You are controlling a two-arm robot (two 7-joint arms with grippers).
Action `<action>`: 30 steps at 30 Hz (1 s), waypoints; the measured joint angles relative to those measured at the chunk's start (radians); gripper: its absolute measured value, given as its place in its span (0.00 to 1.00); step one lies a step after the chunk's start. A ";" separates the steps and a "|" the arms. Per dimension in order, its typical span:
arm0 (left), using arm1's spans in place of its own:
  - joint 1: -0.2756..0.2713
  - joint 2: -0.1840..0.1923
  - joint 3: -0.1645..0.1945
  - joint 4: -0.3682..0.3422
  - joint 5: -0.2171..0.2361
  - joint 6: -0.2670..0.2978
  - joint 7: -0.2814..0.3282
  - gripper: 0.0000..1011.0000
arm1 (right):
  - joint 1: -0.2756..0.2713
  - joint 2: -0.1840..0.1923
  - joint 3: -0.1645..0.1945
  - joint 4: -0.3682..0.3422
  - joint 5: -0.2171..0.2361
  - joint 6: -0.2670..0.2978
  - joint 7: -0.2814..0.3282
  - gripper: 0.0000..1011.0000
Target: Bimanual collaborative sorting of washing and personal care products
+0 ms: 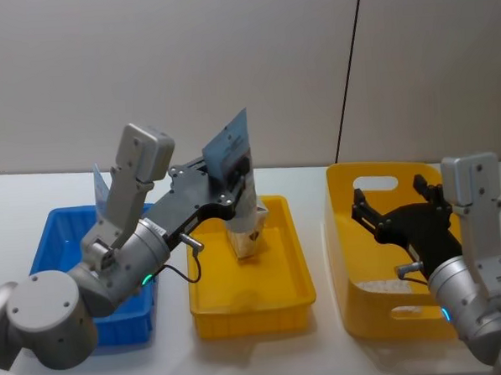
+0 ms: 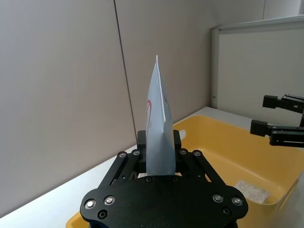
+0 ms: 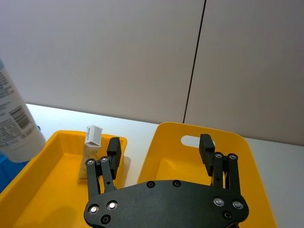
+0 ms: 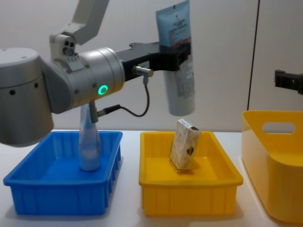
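Note:
A tall pale-blue tube (image 1: 230,146) with a red logo hangs upright, crimped end up, above the middle yellow tray (image 1: 257,309). My left gripper (image 1: 237,175) is shut on its middle, as the chest view shows with the tube (image 4: 177,56) high over the tray. A beige marbled carton (image 4: 185,144) stands tilted inside that tray. A second pale-blue tube (image 4: 89,142) stands in the blue bin (image 4: 57,189) on the left. My right gripper (image 1: 390,201) hovers open and empty over the tall yellow bin (image 1: 358,316) on the right.
The three containers sit side by side on a white table against a grey wall. A small pale patch (image 2: 251,190) lies on the tall bin's floor. Narrow strips of bare table separate the containers.

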 joint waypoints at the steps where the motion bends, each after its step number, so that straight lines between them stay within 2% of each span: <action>1: -0.002 -0.002 0.002 0.002 -0.001 0.000 -0.001 0.24 | 0.000 0.000 0.000 -0.001 0.001 0.000 0.002 0.99; 7: -0.014 -0.013 0.014 0.012 -0.004 0.002 -0.012 0.24 | -0.002 0.008 0.002 -0.005 0.013 0.004 0.029 0.99; 15: -0.020 -0.020 0.021 0.018 -0.007 0.004 -0.019 0.24 | -0.006 0.039 0.000 -0.015 0.046 0.011 0.105 0.99; 23: -0.025 -0.025 0.026 0.022 -0.008 0.005 -0.023 0.24 | -0.001 0.083 -0.016 -0.018 0.074 0.017 0.186 0.99; 30: -0.027 -0.027 0.028 0.024 -0.009 0.005 -0.025 0.24 | 0.024 0.126 -0.047 -0.002 0.093 0.023 0.269 0.99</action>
